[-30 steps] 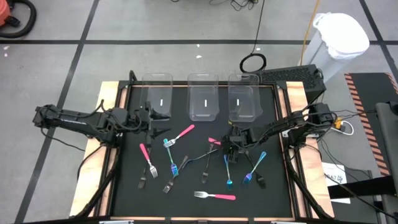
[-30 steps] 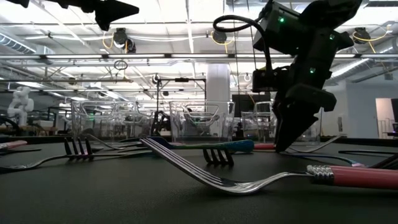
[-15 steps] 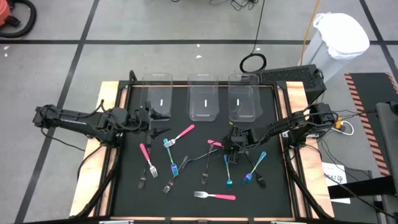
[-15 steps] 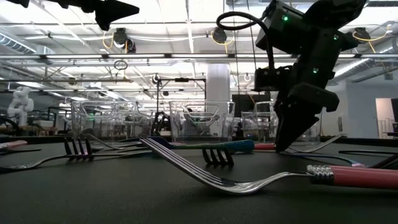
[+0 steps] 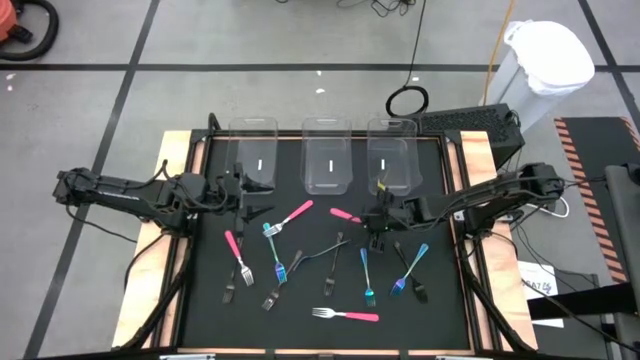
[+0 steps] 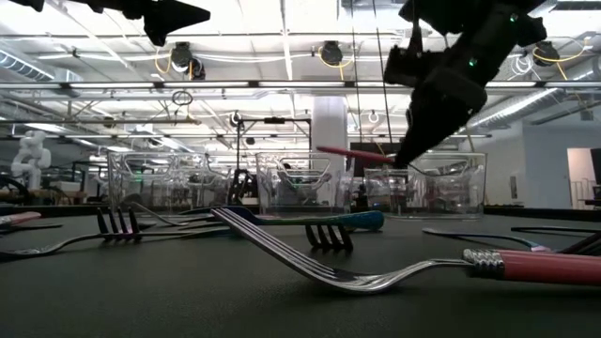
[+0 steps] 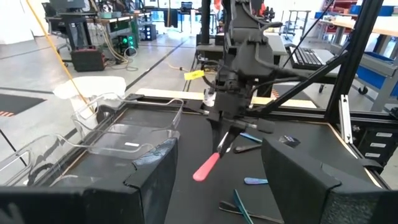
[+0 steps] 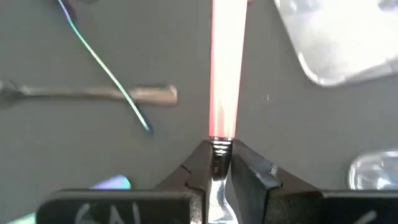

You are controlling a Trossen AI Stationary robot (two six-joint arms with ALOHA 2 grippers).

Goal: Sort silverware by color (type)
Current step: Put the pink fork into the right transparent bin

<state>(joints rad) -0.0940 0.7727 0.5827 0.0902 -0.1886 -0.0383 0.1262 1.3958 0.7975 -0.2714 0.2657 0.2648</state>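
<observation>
The right gripper (image 5: 376, 218), jaws pinched on the silver neck of a pink-handled fork (image 5: 345, 214), holds it above the bench (image 5: 300, 300), roughly level, handle pointing toward the waiting, open-jawed left gripper (image 5: 250, 195).

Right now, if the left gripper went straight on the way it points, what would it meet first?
Probably the right gripper, holding the pink-handled fork lifted above the mat; depth is unclear. The left gripper hangs open by the leftmost bin.

The right gripper (image 5: 377, 219) hangs raised above the table, fingers clamped. The left gripper (image 5: 250, 190) hovers open near the table's left.
</observation>
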